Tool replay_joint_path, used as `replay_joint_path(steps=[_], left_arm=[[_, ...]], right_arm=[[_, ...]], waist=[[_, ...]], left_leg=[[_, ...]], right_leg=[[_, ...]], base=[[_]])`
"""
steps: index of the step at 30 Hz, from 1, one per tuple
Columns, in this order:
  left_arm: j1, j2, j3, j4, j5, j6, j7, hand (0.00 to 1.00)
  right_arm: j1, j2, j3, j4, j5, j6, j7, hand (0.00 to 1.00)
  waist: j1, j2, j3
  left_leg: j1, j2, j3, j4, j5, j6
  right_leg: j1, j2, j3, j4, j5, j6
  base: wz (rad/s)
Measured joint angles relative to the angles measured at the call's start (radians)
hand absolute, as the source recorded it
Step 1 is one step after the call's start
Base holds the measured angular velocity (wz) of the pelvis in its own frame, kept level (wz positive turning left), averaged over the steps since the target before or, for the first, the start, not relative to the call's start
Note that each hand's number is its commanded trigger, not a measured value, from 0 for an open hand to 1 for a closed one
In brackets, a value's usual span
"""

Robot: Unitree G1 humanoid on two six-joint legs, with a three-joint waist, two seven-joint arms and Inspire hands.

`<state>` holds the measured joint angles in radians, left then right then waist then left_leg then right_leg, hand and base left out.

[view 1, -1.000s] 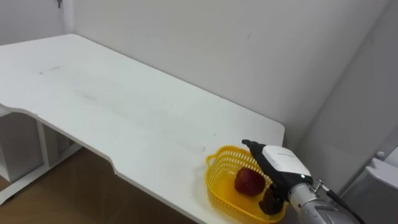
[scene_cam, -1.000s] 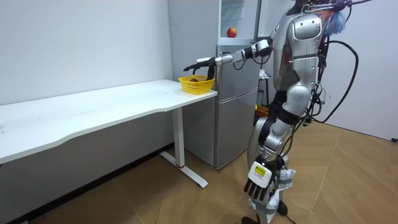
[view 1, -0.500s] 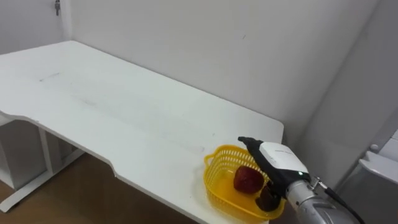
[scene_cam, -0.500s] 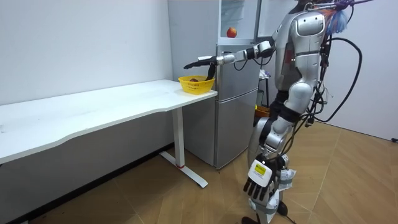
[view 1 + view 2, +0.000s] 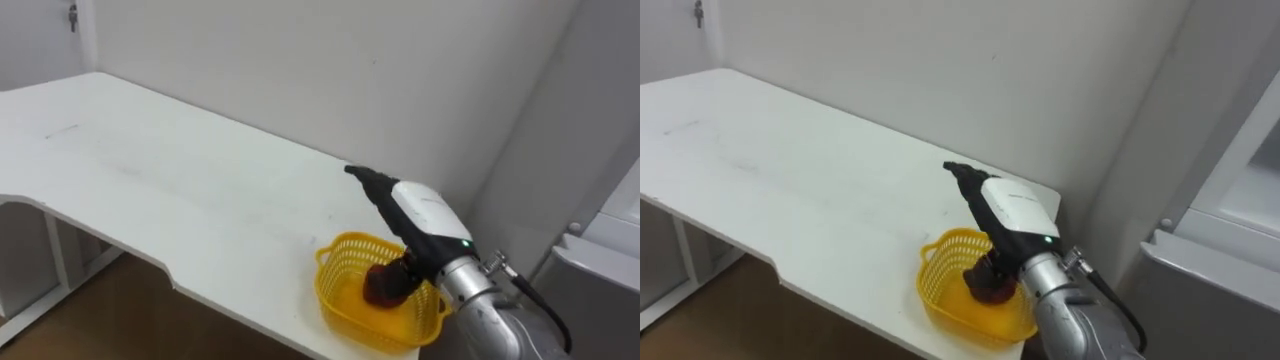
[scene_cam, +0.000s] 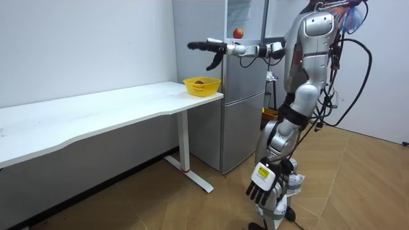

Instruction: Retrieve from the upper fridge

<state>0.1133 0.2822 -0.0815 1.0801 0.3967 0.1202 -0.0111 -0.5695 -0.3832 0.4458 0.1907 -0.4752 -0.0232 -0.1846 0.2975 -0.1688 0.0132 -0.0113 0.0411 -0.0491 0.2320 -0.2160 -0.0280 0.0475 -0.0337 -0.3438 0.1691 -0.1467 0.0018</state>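
A yellow basket (image 5: 340,300) stands on the near corner of the white table (image 5: 150,170), with a red apple (image 5: 378,287) lying in it. My right hand (image 5: 415,212) hovers above the basket, open, fingers straight and pointing away from me; its thumb hangs in front of the apple. In the room view this right hand (image 6: 208,46) is well above the basket (image 6: 202,85), level with a second red apple (image 6: 238,32) in the upper fridge compartment. My left hand (image 6: 262,188) hangs by my leg, fingers relaxed.
The grey fridge (image 6: 246,102) stands right against the table's end, beside me. A white wall runs behind the table (image 6: 96,115). Wooden floor lies open in front of the table and around my feet.
My right hand has risen from the basket's rim to well above it, fingers still straight. The apple stays in the basket. The head camera has shifted slightly.
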Motion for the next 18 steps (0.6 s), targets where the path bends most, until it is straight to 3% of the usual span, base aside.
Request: replay_joint_path(steps=[3, 5, 13, 18], left_arm=[[0.001, -0.008, 0.001, 0.0, 0.001, -0.003, 0.028, 0.0], [0.003, -0.015, 0.001, 0.0, 0.001, -0.009, 0.029, 0.0], [-0.001, -0.039, 0.0, -0.004, 0.0, -0.032, 0.042, 0.0], [0.002, -0.052, 0.0, 0.001, -0.009, -0.04, 0.046, 0.0]], right_arm=[[0.025, 0.004, -0.019, -0.097, 0.022, -0.034, -0.036, 0.0], [0.048, 0.016, -0.035, -0.131, 0.04, -0.042, -0.053, 0.0], [0.062, 0.071, -0.086, -0.219, 0.114, -0.059, -0.063, 0.0], [0.11, 0.077, -0.133, -0.282, 0.099, -0.094, -0.065, 0.0]], waist=[[-0.018, 0.019, -0.0095], [-0.022, 0.028, -0.0114], [-0.082, 0.044, -0.0032], [-0.106, 0.074, -0.0132]], left_leg=[[0.016, 0.001, 0.019, -0.012, 0.002, 0.002], [0.025, 0.001, 0.033, -0.019, 0.003, 0.003], [0.039, 0.005, 0.065, -0.028, 0.004, 0.005], [0.045, 0.005, 0.077, -0.027, 0.004, 0.005]], right_leg=[[0.003, 0.0, 0.017, 0.0, 0.0, 0.0], [0.004, -0.001, 0.027, 0.002, 0.0, 0.0], [0.0, 0.002, 0.069, 0.002, 0.004, -0.006], [-0.004, 0.002, 0.076, 0.002, 0.008, -0.004]], base=[[-0.13], [-0.23], [-0.12], [-0.06]])
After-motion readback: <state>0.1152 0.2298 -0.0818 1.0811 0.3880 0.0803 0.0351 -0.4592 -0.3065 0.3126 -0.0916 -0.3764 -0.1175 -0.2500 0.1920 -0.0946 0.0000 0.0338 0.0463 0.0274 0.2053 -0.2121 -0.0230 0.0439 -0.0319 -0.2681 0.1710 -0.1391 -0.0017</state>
